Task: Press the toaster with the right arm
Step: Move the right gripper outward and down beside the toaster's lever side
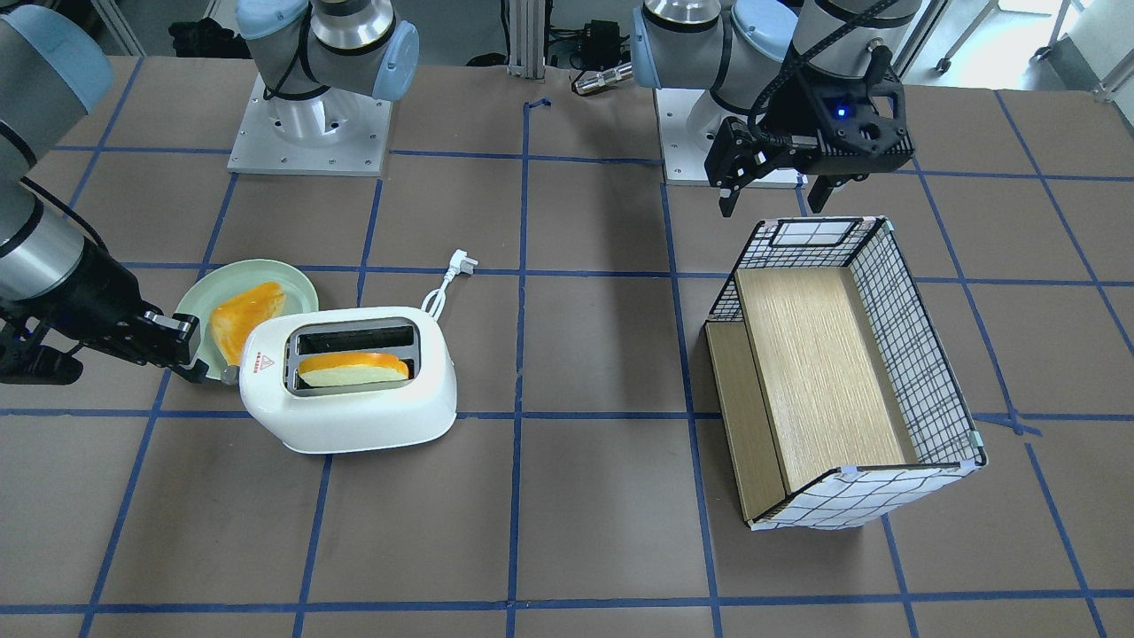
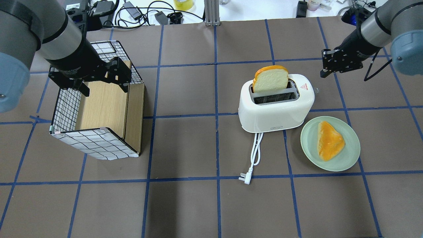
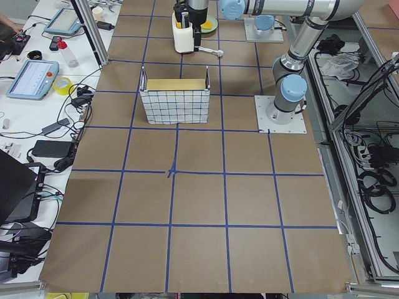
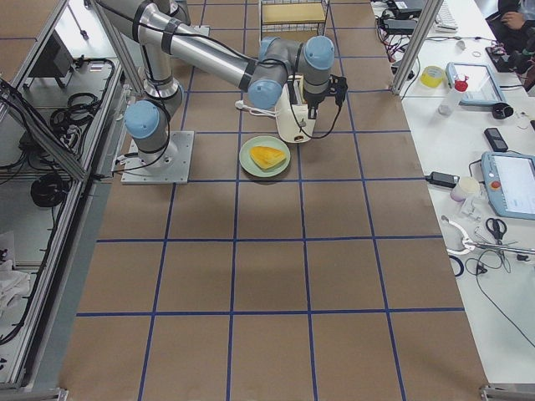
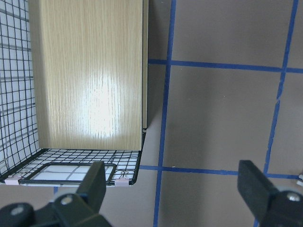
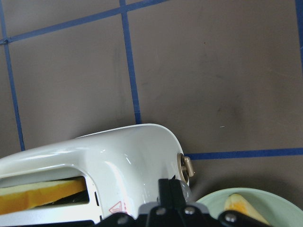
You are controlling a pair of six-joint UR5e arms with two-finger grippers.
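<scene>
Toaster point(image 6: 118, 161) partly beyond lower edge

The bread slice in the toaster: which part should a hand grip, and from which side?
Probably the upper part of the bread slice, which stands out of the toaster that hides the rest. Come from straight above and pinch its two flat faces.

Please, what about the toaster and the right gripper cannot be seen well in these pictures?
Whether the right gripper touches the toaster: right wrist view, the gripper itself covers the spot.
The toaster's front label: overhead view, too small to read.
The plate: right wrist view, cut off by the bottom edge.
The toaster's knob: left side view, hidden behind the toaster's own body.
</scene>
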